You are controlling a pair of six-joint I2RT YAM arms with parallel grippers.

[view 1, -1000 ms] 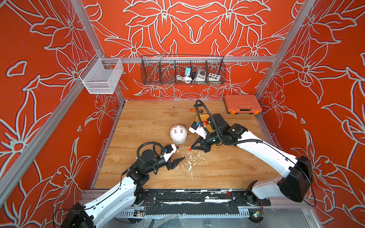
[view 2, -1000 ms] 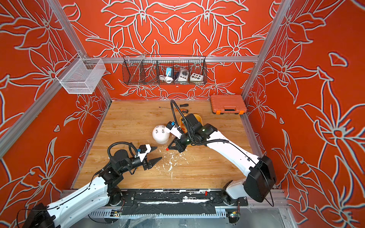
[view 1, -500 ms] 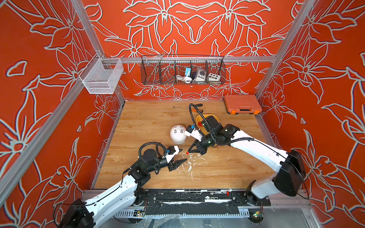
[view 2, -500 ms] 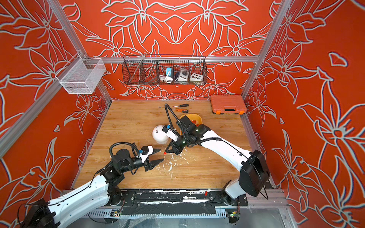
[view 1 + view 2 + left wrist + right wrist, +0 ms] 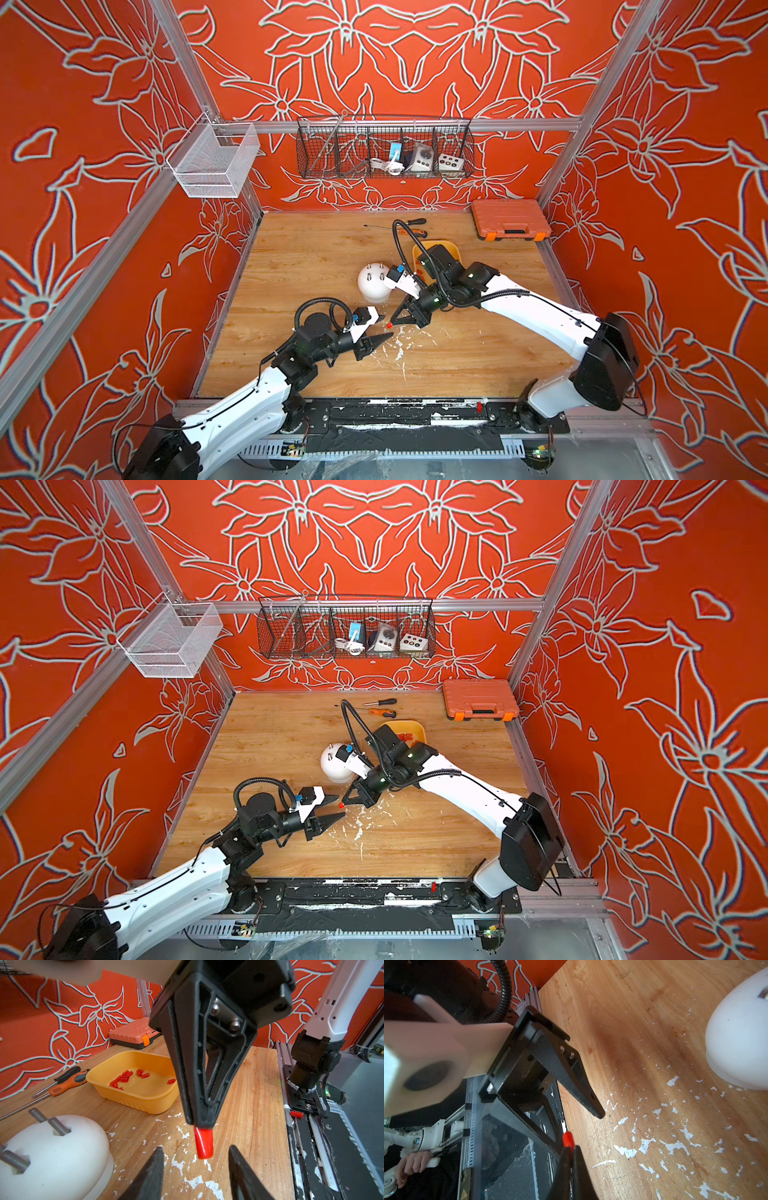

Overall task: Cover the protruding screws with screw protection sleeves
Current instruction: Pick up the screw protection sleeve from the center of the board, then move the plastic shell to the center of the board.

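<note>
**Red sleeve pinched by the right gripper, with the left gripper's tips on either side**

The right gripper (image 5: 392, 322) points down toward the worktop (image 5: 311, 257). Its jaws are pressed together on one end of a red sleeve (image 5: 204, 1142). The sleeve's free end sticks out past the tips, clear of the wood.

The left gripper (image 5: 195, 1150) faces it tip to tip. Its jaws are spread, one on either side of the sleeve's free end. In the left wrist view a gap shows between each tip and the sleeve.

In both top views the two grippers meet on the robot's side of the white dome (image 5: 374, 286). They are near it but not touching, above a patch of white flecks (image 5: 399, 345) on the wood.

The screws (image 5: 56, 1125), grey and threaded, stick up from the top of the dome. Those in view are bare.

Beyond the dome, toward the back right, a yellow tray (image 5: 133, 1101) holds more sleeves (image 5: 122, 1079), lying loose on its floor. Two screwdrivers (image 5: 409, 224) lie near the back wall. A closed orange case (image 5: 511, 218) sits in the far right corner.

One stray sleeve (image 5: 296, 1114) lies on the black rail (image 5: 332, 1157) along the worktop's front edge, near the base of the right arm.
</note>
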